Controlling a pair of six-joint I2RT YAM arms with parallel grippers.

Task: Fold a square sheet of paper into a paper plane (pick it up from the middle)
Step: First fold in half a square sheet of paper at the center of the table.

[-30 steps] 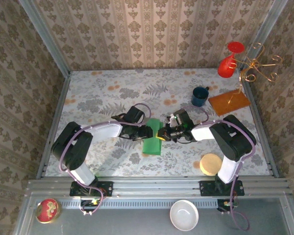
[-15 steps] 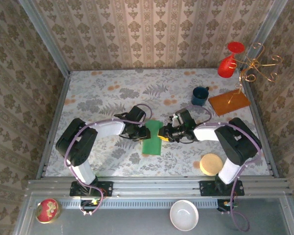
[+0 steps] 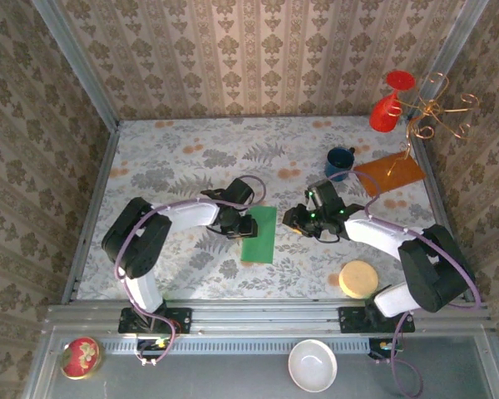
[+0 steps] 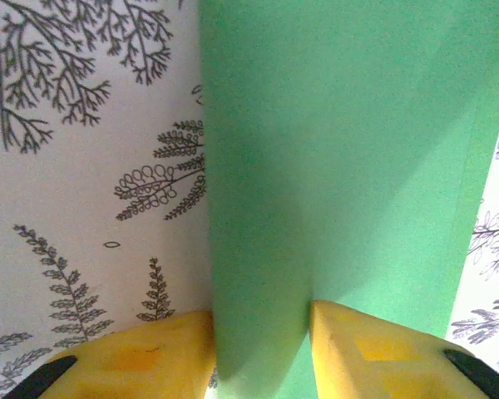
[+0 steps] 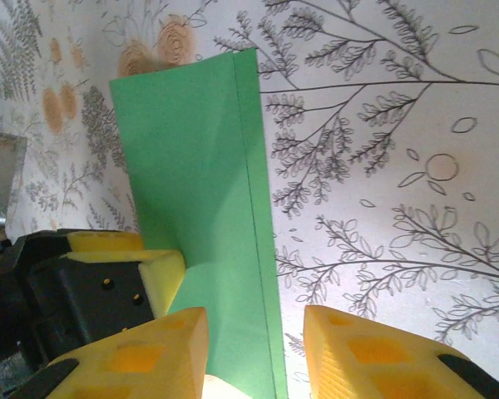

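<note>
Left fingers (image 3: 244, 224) are meeting the left edge of the folded square sheet of paper (image 3: 259, 236), which is lying mid-frame on the worktop (image 3: 166, 166) in the top view. The right fingers (image 3: 293, 220) are hovering just right of it, apart. In the left wrist view, the yellow fingers are pinching a raised green fold, touching both sides. In the right wrist view, the fingers are standing partly open, gripping nothing, with the sheet's edge running between them.

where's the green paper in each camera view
top external: green paper lies mid-table, slightly toward the near edge.
left wrist: it covers the centre and right, top to bottom.
right wrist: it runs from upper left to bottom centre.
shared landmark: the fern-print table cover bordering the paper.
</note>
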